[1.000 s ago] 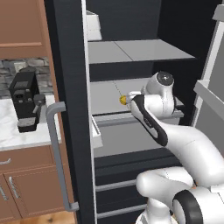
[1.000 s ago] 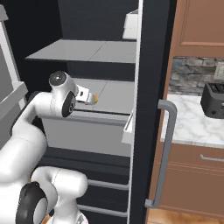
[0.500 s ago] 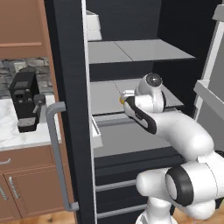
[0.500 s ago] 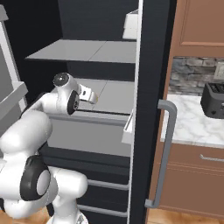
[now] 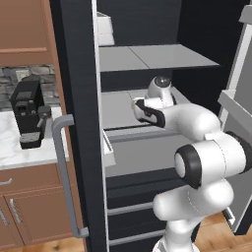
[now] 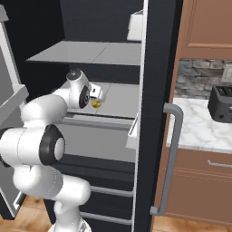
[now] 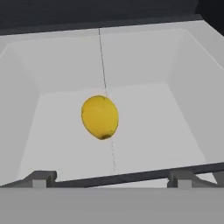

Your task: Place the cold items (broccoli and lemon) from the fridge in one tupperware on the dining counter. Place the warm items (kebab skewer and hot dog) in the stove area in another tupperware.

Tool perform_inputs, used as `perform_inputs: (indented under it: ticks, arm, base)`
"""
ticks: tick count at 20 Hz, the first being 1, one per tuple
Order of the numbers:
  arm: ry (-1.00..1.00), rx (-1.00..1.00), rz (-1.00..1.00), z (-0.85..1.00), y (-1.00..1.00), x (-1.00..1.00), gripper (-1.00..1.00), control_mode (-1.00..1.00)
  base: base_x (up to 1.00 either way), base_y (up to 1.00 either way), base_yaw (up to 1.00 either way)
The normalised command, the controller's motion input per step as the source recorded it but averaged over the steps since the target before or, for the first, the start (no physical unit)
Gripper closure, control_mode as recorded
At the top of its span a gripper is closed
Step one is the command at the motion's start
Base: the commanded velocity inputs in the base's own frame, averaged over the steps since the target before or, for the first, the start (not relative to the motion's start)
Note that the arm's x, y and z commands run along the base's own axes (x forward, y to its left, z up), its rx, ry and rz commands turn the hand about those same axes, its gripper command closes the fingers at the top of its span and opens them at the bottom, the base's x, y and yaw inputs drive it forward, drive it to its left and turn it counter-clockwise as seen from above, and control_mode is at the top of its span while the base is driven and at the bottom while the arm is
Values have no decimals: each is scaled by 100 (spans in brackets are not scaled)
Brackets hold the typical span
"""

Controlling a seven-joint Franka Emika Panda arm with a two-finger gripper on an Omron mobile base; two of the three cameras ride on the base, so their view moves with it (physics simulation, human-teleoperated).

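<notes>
A yellow lemon (image 7: 99, 117) lies on the white middle shelf (image 7: 148, 113) of the open fridge, just ahead of my hand. My gripper (image 7: 111, 178) is open, its fingertips (image 7: 40, 177) spread wide on either side, short of the lemon and touching nothing. In the right base view the lemon (image 6: 96, 103) peeks out just under the gripper (image 6: 98, 93). From the left base view my arm (image 5: 172, 115) reaches into the fridge at shelf height and covers the lemon. The broccoli, kebab skewer, hot dog and tupperware are out of view.
A grey shelf (image 5: 147, 56) hangs close above the hand, and a white box (image 5: 104, 29) is on the inside of the fridge door. The fridge door with its grey handle (image 5: 64, 172) stands beside the arm. A coffee machine (image 5: 29, 115) and a toaster (image 6: 222, 104) sit on the marble counters.
The arm has pushed deeper into the fridge and the hand has closed in on the lemon, which it now covers in the left base view. The jaws stayed open.
</notes>
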Motion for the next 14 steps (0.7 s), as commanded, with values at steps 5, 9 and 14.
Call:
perform_inputs:
  ticks: [5, 9, 14]
  arm:
    - [1, -1, 2, -31, 0, 47, -100, -100]
    - [2, 0, 4, -16, 0, 45, -100, -100]
    - [1, 0, 9, -22, 3, 74, -100, -100]
  base:
    - [0, 0, 0]
    - [0, 0, 0]
    - [0, 0, 0]
